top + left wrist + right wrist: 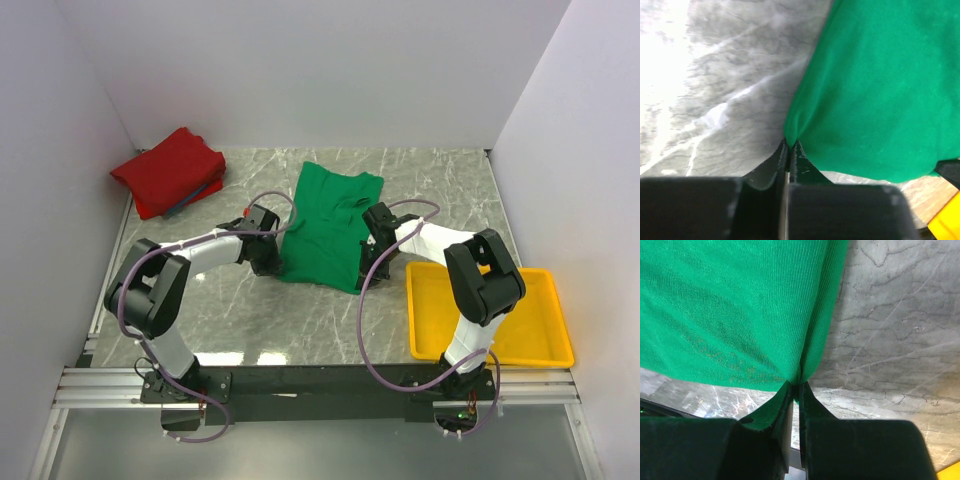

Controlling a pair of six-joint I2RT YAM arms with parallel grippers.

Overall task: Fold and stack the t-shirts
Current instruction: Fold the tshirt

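Two t-shirts lie apart, unstacked: your left gripper [790, 146] and right gripper [800, 385] each pinch a near corner of the green t-shirt [325, 225] on the tabletop [250, 315], its fold unfinished, while the red t-shirt [168, 170] sits bundled far left.

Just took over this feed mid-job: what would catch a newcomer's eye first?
The green t-shirt lies mid-table, its near corners pinched by the shut left gripper and right gripper. A red t-shirt sits in the far left corner, a yellow tray at near right.
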